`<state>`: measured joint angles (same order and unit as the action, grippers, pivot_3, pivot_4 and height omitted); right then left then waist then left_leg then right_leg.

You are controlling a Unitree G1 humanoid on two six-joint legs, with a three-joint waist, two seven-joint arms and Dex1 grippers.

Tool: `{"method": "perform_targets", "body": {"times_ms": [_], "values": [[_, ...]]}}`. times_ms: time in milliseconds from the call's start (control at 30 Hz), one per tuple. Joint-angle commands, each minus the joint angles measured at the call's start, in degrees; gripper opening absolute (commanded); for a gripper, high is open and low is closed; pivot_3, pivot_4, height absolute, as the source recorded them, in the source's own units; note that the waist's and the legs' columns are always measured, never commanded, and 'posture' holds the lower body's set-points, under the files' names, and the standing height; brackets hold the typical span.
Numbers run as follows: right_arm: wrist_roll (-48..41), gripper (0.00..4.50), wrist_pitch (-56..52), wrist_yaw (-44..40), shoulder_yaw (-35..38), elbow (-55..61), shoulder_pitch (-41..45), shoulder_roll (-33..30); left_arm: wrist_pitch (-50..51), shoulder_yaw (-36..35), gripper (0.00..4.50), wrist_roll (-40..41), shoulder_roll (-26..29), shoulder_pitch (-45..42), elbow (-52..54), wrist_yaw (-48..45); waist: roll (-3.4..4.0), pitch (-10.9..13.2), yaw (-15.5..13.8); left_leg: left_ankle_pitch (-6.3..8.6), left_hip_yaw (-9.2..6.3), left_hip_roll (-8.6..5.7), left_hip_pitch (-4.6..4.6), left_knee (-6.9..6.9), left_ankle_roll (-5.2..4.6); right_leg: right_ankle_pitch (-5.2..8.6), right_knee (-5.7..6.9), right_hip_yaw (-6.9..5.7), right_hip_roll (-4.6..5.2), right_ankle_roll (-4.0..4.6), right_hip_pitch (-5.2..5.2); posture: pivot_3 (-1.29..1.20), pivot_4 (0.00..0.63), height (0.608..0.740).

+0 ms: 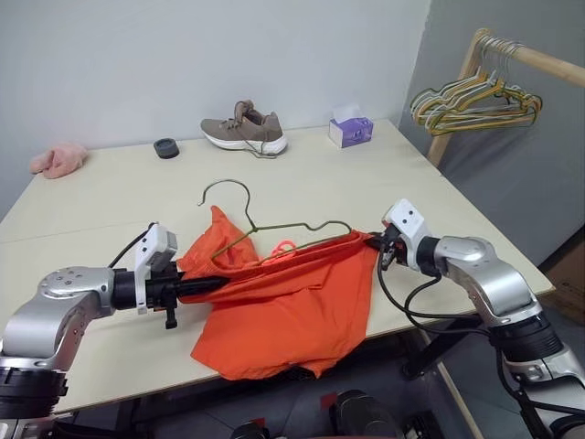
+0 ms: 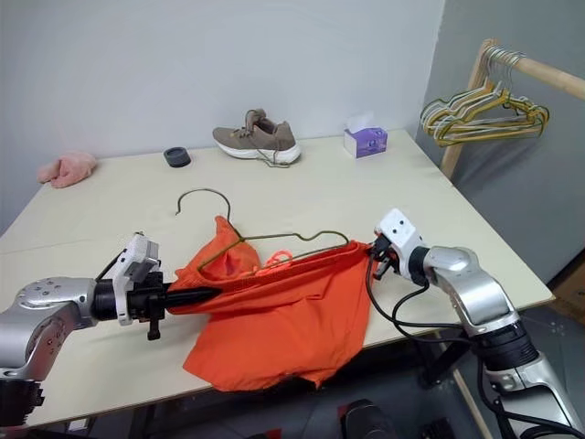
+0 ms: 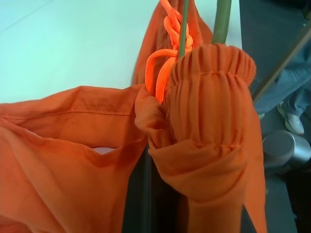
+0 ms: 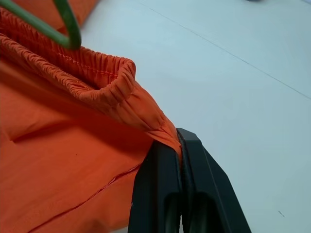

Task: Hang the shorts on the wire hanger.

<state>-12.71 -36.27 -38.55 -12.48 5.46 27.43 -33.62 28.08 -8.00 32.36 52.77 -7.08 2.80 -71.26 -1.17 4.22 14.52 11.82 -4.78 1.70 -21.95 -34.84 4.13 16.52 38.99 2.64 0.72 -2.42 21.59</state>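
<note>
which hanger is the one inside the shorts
The single thin dark olive wire hanger on the table, threaded into the bright orange fabric shorts; the yellow, green and pale hangers hang bunched on the wooden rail.

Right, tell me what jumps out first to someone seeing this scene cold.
The shorts, bright orange, hang stretched between the left gripper and the right gripper at the table's near edge, both shut on the waistband. The wire hanger pokes up out of the waistband. Farther back sits a brown shoe, and coloured hangers hang on a rail at right.
</note>
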Motion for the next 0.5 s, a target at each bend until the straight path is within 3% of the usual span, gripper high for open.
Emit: {"method": "perform_targets", "body": {"times_ms": [33,500], "values": [[1.96,0.03,-0.58,2.11,5.95,-0.2,0.26,-3.73,-0.6,-0.83,0.0,-3.15,3.14,0.38,-2.33,-0.12,0.0,0.0,-0.01,0.0,0.0,0.0,0.0,0.0,0.0,0.0,0.0,0.0,0.0,0.0,0.0,-0.23,0.0,0.74],[3.4,0.03,-0.72,1.26,2.76,8.27,-0.32,-5.29,-6.6,4.1,0.0,-9.88,1.62,-2.06,-6.68,4.1,0.0,0.0,0.03,0.0,0.01,0.0,0.0,0.0,0.0,-0.01,0.0,0.01,0.01,-0.01,0.0,-0.24,0.0,0.74]]}}
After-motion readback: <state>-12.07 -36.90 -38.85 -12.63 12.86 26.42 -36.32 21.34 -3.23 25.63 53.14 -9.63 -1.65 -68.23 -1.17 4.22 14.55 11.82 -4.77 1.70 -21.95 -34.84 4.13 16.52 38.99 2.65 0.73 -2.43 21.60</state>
